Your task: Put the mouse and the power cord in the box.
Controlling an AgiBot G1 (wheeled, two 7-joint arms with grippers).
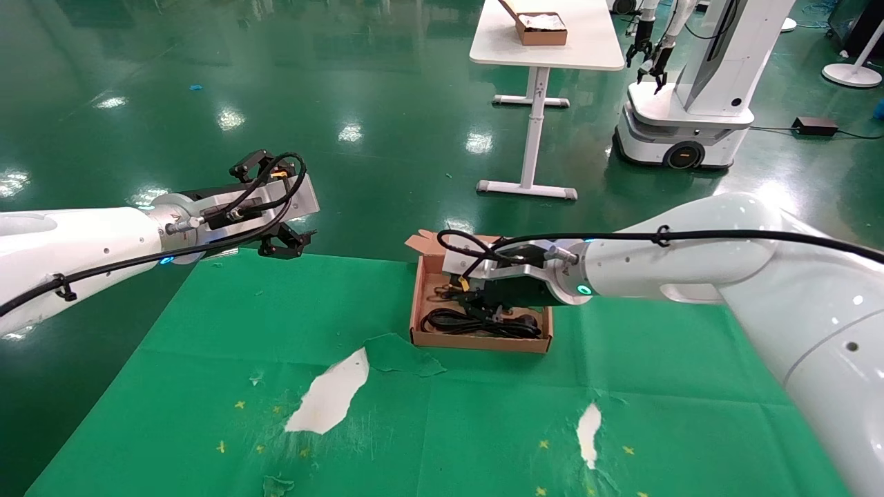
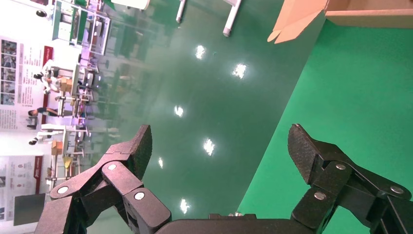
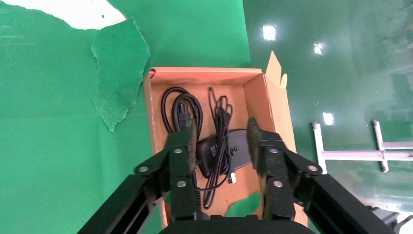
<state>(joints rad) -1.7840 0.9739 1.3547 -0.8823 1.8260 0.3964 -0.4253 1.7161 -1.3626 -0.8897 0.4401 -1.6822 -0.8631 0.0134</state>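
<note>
Green cloth (image 1: 290, 324); wall posters (image 2: 17, 73) perhaps unreadable.

The right gripper (image 3: 221, 146) points downward, fingers slightly apart with nothing clamped between them. The left gripper (image 2: 219, 151) hangs idle at far left, jaws likewise apart.

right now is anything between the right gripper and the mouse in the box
Yes, the mouse's bundled cable. The right gripper hangs open right above the mouse, which lies in the box beside the power cord.
</note>
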